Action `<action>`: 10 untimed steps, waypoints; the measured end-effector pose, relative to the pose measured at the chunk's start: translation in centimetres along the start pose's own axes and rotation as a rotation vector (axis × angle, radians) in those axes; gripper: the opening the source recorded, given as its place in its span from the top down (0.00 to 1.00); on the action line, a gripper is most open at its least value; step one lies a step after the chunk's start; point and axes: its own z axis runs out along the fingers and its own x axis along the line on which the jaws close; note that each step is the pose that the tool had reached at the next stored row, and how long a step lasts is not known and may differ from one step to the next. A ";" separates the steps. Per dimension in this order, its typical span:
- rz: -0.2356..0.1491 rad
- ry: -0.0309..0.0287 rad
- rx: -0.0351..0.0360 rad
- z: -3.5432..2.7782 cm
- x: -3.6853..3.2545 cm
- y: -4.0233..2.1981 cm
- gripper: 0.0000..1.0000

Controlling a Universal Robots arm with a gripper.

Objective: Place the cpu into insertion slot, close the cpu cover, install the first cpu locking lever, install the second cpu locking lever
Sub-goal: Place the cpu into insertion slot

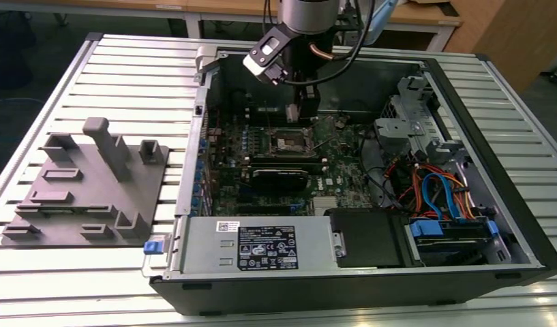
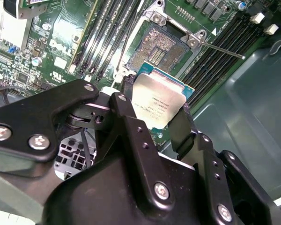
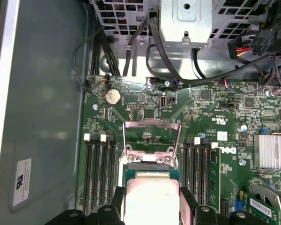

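Gripping the cpu (image 2: 160,101) by two opposite edges, the black jaws are clamped on it and hold it just over the insertion slot (image 2: 160,44), not yet seated. The slot's dark centre lies bare. In the first wrist view the cpu cover (image 3: 152,123) stands swung up, open. A thin locking lever (image 2: 222,50) juts free beside the slot. The green motherboard (image 1: 337,160) sits inside an open computer case (image 1: 351,289) on the slatted bench (image 1: 123,68).

The insertion slot (image 2: 160,46) lay uncovered, with clear air between it and the cpu (image 2: 161,96) clamped in the gripper (image 2: 153,117). Memory slots (image 2: 107,33) flanked both sides; the opened cpu cover (image 3: 152,133) and a projecting metal lever (image 2: 221,49) bordered it; the case wall (image 2: 246,112) stood near.
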 end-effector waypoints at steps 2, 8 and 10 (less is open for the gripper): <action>0.000 0.0001 0.0000 0.36 -0.01 -0.04 0.46; 0.000 -0.0001 0.0001 1.44 -0.03 -0.14 0.46; 0.000 -0.0001 0.0001 1.80 -0.03 -0.17 0.46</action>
